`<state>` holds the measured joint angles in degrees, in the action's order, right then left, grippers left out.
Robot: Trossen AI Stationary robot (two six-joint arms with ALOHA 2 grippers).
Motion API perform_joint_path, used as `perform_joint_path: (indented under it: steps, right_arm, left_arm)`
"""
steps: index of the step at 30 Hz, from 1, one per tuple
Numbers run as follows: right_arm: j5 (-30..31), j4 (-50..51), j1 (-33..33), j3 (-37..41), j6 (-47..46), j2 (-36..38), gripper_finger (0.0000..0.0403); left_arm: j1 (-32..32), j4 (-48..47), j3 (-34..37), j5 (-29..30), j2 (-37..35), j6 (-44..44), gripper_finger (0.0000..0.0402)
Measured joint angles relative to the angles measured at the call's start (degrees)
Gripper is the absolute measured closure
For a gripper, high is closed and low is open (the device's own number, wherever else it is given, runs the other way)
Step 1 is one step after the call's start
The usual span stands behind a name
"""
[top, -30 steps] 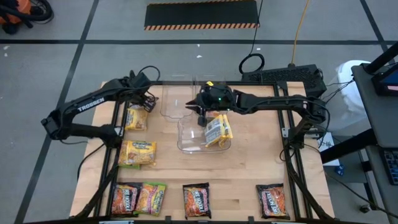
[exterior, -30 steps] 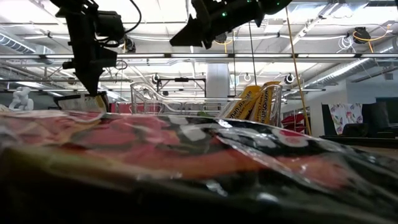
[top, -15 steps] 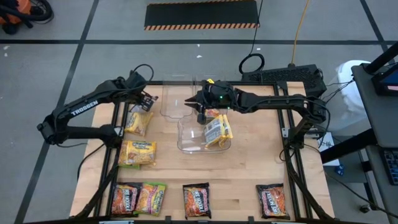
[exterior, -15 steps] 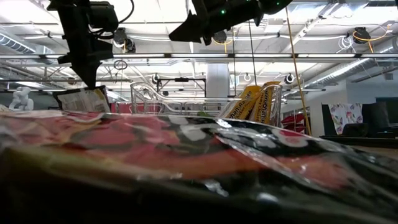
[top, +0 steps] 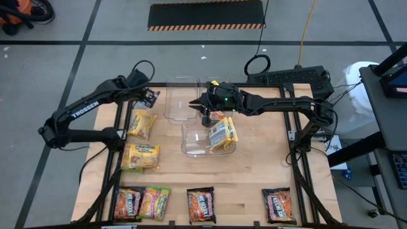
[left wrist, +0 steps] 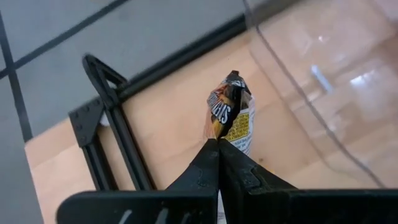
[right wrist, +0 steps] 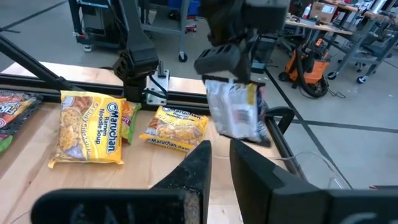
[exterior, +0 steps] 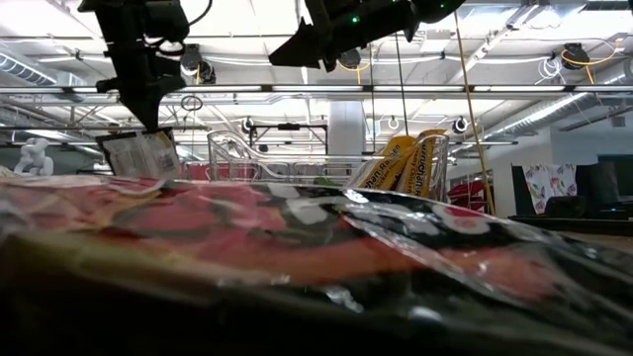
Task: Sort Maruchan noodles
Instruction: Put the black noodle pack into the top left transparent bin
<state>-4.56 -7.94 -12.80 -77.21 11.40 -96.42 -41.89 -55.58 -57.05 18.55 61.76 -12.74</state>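
Note:
My left gripper (top: 151, 100) hangs above the table's far left corner, shut on one Maruchan noodles packet (right wrist: 236, 112) that shows a silvery back and a dark, orange face (left wrist: 229, 106). Two yellow packets (top: 141, 124) (top: 141, 156) lie flat on the table below and nearer. My right gripper (top: 205, 119) hovers over a clear bin (top: 191, 143), its fingers (right wrist: 200, 163) a little apart with nothing between them. Yellow packets (top: 222, 132) stand on edge in that bin, leaning on its right wall. My left gripper pinches the packet's upper edge (left wrist: 219, 132) between its two fingertips. The fingers come from above, slanting down. The packet hangs below them, clear of the table (exterior: 143, 155).
A second clear bin (top: 180, 102) stands at the far edge, between the two grippers. Along the near edge lie several more packets: dark red (top: 127, 203), lime-green (top: 154, 202), dark (top: 201, 205) and dark (top: 278, 205). One fills the low view's foreground (exterior: 297, 247).
My left gripper has risen and gone slightly toward the far edge, still shut on the packet. The packet has come up off the table and now hangs free below the fingers. The yellow packet beneath has turned a little.

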Motion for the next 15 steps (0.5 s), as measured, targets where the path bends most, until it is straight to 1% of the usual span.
perform_joint_path:
  steps: [10,15]
  right_arm:
    - [0.11,0.02,-0.02,0.02,1.23,0.63,0.0351]
    - [3.19,1.33,-0.70,0.04,1.97,3.10,0.0351]
  left_arm:
    - [-2.12,0.10,-10.20,0.13,0.09,3.26,0.0402]
    - [-2.08,0.19,-15.09,0.07,0.89,4.05,0.0402]
